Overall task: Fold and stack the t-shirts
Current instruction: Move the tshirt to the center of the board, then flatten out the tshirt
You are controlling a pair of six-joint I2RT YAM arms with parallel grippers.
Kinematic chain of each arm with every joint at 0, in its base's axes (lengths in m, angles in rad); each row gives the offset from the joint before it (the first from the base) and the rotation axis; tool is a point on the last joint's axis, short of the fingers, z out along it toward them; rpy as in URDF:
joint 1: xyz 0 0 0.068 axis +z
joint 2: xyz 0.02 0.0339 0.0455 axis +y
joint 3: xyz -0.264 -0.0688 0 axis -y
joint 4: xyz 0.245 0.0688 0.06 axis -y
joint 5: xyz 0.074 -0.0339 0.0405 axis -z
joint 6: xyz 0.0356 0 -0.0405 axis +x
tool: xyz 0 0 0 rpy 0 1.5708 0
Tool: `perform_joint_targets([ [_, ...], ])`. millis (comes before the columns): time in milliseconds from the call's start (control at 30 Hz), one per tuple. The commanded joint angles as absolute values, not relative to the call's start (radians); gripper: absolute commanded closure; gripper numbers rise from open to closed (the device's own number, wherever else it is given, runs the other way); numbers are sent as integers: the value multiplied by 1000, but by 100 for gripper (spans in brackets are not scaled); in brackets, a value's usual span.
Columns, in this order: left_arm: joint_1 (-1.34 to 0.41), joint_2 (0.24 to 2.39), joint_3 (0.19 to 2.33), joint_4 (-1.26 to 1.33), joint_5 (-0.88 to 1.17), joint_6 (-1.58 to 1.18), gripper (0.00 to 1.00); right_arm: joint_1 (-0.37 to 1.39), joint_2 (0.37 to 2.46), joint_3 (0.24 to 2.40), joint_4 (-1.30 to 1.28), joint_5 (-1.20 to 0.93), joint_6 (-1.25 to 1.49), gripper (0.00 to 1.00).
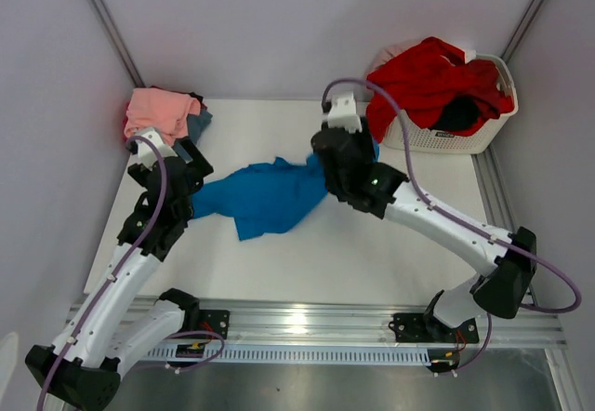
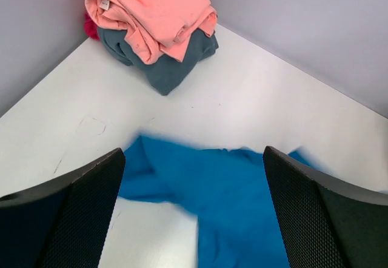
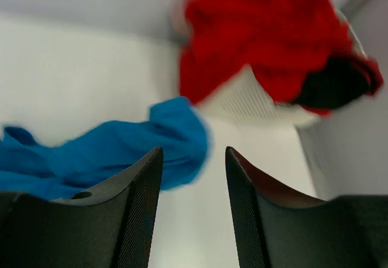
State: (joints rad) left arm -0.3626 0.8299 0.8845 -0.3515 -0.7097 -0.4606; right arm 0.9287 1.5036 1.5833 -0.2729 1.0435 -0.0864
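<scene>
Bright blue short-sleeved cloth tee (image 1: 265,197) is dropping onto the white table (image 1: 372,253) between your arms. Your left gripper (image 2: 193,159) hangs over its left end, jaws spread wide and empty. Your right gripper (image 3: 194,159) hangs over its right end with a narrower gap (no cloth between the fingers). A salmon pink tee (image 2: 157,13) rests on a slate blue tee (image 2: 170,68) in the far left corner, and a red tee (image 1: 432,76) and black tee (image 1: 457,113) fill the white slatted plastic basket (image 1: 446,139) at far right.
</scene>
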Motion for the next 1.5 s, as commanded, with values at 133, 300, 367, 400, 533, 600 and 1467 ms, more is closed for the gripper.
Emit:
perform_joint_targets([
  [133, -370, 821, 885, -334, -661, -456, 1, 821, 1340, 1303, -783, 1269, 615, 45],
  [300, -377, 857, 914, -396, -641, -480, 1, 802, 1292, 1290, -629, 1252, 499, 33],
  [367, -377, 887, 916, -416, -627, -511, 1, 801, 1292, 1287, -553, 1204, 433, 30],
  [400, -379, 902, 922, -443, -618, -524, 1, 801, 1295, 1282, -519, 1174, 407, 30],
  [533, -377, 1030, 965, -523, -618, -629, 1, 792, 1308, 1218, -332, 964, 310, 30],
  [600, -374, 1063, 982, -538, -609, -647, 1, 769, 1333, 1206, -305, 851, 304, 30],
  [1467, -29, 1724, 1302, -676, -38, -680, 1, 600, 2016, 1644, -485, 233, 354, 32],
])
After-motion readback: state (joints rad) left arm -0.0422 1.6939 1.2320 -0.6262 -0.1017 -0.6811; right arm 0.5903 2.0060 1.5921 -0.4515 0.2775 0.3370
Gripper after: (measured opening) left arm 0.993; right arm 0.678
